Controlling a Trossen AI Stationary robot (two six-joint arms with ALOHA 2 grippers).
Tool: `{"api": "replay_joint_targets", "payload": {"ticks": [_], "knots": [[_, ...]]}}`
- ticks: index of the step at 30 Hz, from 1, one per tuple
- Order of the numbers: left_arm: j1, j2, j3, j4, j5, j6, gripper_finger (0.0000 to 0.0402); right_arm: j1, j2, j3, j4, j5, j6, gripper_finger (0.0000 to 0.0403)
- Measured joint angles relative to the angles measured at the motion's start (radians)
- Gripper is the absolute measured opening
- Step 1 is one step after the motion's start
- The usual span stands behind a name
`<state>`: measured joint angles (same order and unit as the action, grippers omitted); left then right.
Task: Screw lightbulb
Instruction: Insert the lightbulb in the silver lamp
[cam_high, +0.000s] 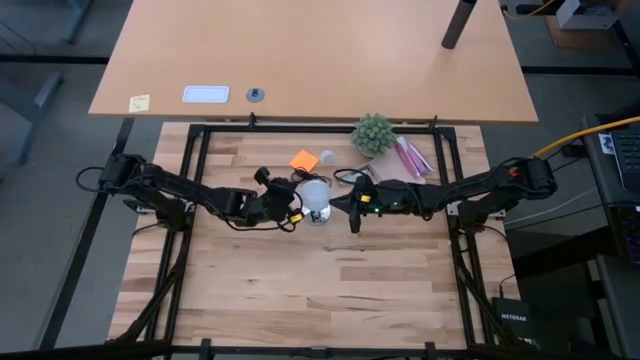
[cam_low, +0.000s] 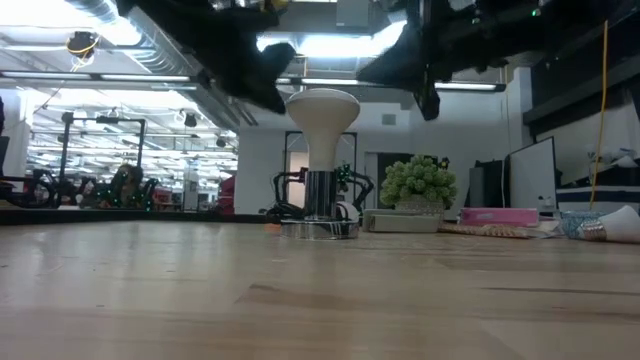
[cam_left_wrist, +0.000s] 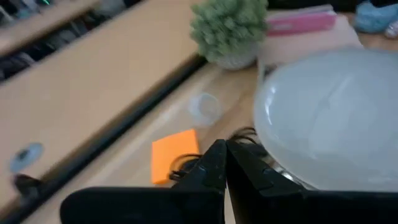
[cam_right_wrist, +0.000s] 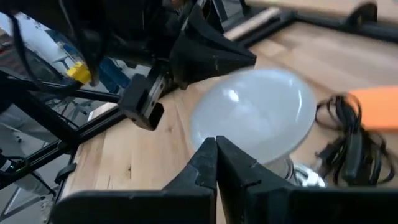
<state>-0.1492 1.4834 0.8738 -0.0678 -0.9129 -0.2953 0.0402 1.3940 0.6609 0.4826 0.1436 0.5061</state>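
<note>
1. The lightbulb (cam_high: 316, 192) stands upright, head up, with its narrow neck in the silver base (cam_low: 319, 228), a little toward the far edge of the tabletop (cam_high: 320, 290) and about midway between its left and right edges.
2. My left pincer (cam_high: 294, 211) hangs just beside the bulb on its left, raised above the wood; its fingers (cam_left_wrist: 217, 168) are pressed together with nothing between them.
3. My right pincer (cam_high: 340, 207) hangs just beside the bulb on its right, also raised, fingers (cam_right_wrist: 214, 163) together and empty.
4. Neither pincer touches the bulb's head.
5. Behind the bulb lie a black cord (cam_right_wrist: 341, 134) and an orange note (cam_high: 304, 159); a small green plant (cam_high: 373, 133) sits nearer the far edge.
</note>
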Motion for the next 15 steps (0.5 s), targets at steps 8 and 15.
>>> {"api": "replay_joint_targets", "payload": {"ticks": [8, 15], "knots": [[-0.071, -0.071, 0.0, -0.005, -0.03, 0.045, 0.0001, 0.0, -0.136, 0.0, -0.024, 0.089, -0.176, 0.0005], [-0.144, -0.082, 0.0, -0.003, 0.032, 0.012, 0.0001, -0.003, -0.144, 0.0, -0.066, 0.302, -0.249, 0.0005]]}}
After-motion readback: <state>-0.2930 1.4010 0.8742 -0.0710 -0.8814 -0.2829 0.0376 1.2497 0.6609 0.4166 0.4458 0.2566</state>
